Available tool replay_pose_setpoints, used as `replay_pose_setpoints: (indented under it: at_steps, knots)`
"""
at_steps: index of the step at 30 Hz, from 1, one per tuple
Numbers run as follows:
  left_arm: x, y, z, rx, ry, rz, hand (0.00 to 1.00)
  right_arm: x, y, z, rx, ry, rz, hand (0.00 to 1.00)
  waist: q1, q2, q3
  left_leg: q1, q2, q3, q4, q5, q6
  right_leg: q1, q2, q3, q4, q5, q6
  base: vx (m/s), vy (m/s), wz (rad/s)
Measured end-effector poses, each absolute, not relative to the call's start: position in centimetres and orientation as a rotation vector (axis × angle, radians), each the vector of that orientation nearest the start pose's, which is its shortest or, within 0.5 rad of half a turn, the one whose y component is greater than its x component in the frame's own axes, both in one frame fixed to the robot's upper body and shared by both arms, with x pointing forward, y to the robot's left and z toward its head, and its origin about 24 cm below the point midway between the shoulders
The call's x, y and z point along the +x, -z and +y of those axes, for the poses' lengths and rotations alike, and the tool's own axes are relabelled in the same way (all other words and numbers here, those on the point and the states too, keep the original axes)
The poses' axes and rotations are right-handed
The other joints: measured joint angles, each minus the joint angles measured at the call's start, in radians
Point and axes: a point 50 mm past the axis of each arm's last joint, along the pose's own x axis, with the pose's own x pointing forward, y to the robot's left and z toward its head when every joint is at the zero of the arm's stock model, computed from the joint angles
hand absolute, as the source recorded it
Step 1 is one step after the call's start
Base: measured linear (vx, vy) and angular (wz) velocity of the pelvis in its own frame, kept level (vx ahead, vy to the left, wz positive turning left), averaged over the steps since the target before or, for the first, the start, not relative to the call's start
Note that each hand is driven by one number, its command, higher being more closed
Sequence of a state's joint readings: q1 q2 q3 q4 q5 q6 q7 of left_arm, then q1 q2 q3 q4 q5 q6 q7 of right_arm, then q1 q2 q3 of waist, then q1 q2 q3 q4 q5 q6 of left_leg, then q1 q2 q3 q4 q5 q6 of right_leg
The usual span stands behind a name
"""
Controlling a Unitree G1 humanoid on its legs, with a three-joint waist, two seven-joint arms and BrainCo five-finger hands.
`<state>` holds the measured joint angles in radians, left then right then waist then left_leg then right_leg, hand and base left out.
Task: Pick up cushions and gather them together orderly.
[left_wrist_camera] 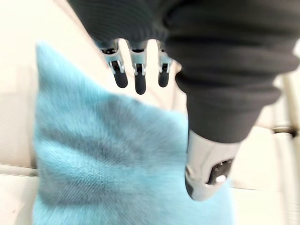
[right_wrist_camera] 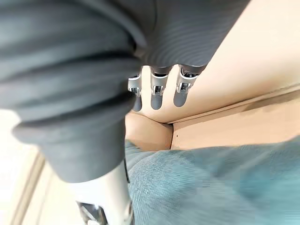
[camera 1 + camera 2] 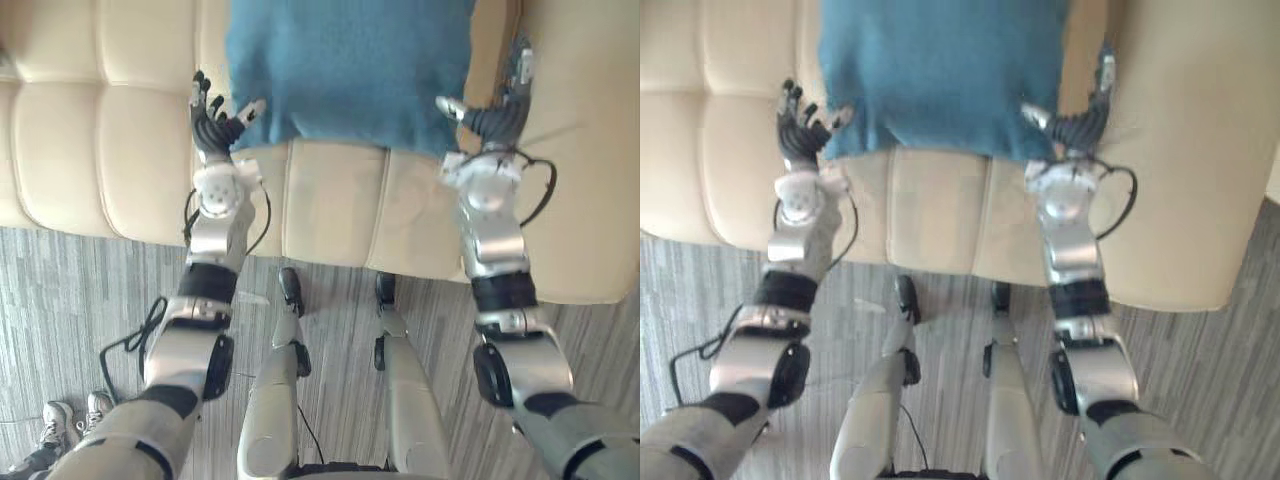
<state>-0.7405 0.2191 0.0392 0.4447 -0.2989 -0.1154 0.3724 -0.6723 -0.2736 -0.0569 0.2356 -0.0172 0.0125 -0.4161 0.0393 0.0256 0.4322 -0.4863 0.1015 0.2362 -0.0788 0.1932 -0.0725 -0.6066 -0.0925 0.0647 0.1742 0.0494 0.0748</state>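
Grey wood-grain floor (image 3: 90, 290) lies nearest, with a person's shoes (image 3: 55, 418) at its lower left edge. Beyond it is the front of a cream leather sofa (image 3: 330, 200) with stitched seat panels. Over the seat, the left hand (image 3: 215, 125) is held open, its fingers straight and spread and its thumb reaching to the near left corner of a blue knitted cushion (image 3: 350, 70); it grips nothing. The right hand (image 3: 490, 120) mirrors it at the cushion's near right corner, fingers straight, thumb stretched over the fabric edge, nothing in its grasp. The cushion lies flat on the seat between the two hands, running back towards the sofa's backrest.
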Motion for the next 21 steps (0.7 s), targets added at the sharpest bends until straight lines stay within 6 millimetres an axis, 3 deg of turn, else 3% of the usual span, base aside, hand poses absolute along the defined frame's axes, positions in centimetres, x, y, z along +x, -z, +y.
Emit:
replay_pose_setpoints:
  at_steps: [2,3,4,6,7,9,10,13,16,21]
  knots:
    - [35.4,-14.5,18.4,-0.165,-0.299,-0.303,0.00,33.7,-16.4,-19.7,-0.184,0.378,-0.378,0.00,0.004,-0.001,-0.001,0.054,0.006,-0.001,0.012,-0.010,-0.007,0.056,0.004,-0.006,0.009,-0.012,-0.003,-0.01,-0.065,0.01]
    - [34.1,-11.8,18.5,-0.176,-0.299,-0.236,0.00,32.4,-13.7,-20.0,-0.172,0.357,-0.305,0.00,0.006,-0.005,-0.007,0.093,0.009,-0.002,0.022,-0.026,-0.012,0.094,0.005,-0.015,0.023,-0.031,-0.006,0.00,-0.068,0.04]
    - [33.5,-10.7,18.6,-0.181,-0.296,-0.208,0.00,31.9,-12.7,-20.1,-0.172,0.347,-0.274,0.00,0.006,-0.008,-0.012,0.106,0.009,-0.001,0.027,-0.035,-0.014,0.107,0.005,-0.017,0.029,-0.038,-0.007,0.01,-0.062,0.08]
    - [30.7,-5.6,18.3,-0.195,-0.273,-0.057,0.00,29.2,-7.8,-20.2,-0.161,0.302,-0.124,0.00,0.006,-0.013,-0.070,0.146,0.011,-0.012,0.036,-0.059,-0.021,0.153,0.007,-0.032,0.036,-0.062,-0.009,0.03,-0.055,0.12]
    - [30.1,-4.6,18.2,-0.194,-0.265,-0.025,0.00,28.6,-6.8,-20.2,-0.157,0.294,-0.091,0.00,0.006,-0.014,-0.080,0.159,0.012,-0.014,0.035,-0.062,-0.021,0.167,0.008,-0.034,0.037,-0.067,-0.011,0.05,-0.044,0.11]
    - [26.8,-0.3,18.2,-0.180,-0.250,0.122,0.00,25.5,-2.4,-20.3,-0.124,0.284,0.070,0.00,0.002,-0.019,-0.142,0.219,0.012,-0.020,0.033,-0.080,-0.027,0.227,0.008,-0.043,0.038,-0.095,-0.007,0.08,-0.037,0.09]
    - [26.1,0.4,18.2,-0.174,-0.246,0.150,0.00,25.0,-1.6,-20.3,-0.120,0.283,0.102,0.00,0.002,-0.021,-0.157,0.228,0.012,-0.022,0.031,-0.082,-0.027,0.236,0.008,-0.045,0.038,-0.100,-0.007,0.13,-0.038,0.11]
    - [21.4,6.7,19.0,-0.149,-0.264,0.424,0.00,20.4,5.5,-20.6,-0.076,0.295,0.416,0.00,-0.005,-0.029,-0.253,0.319,0.011,-0.028,0.028,-0.103,-0.028,0.340,0.007,-0.058,0.011,-0.117,-0.009,0.15,-0.024,0.08]
    - [18.1,10.3,19.6,-0.137,-0.295,0.619,0.00,17.5,9.3,-20.6,-0.039,0.307,0.606,0.00,-0.010,-0.032,-0.300,0.361,0.010,-0.029,0.026,-0.110,-0.031,0.397,0.007,-0.058,-0.029,-0.111,-0.007,0.09,0.001,-0.03]
    - [12.7,14.2,20.3,-0.129,-0.384,0.884,0.00,13.5,13.2,-20.7,0.000,0.334,0.852,0.00,-0.014,-0.038,-0.340,0.446,0.010,0.003,-0.012,-0.117,-0.034,0.488,0.014,-0.033,-0.122,-0.071,-0.002,0.07,0.015,-0.17]
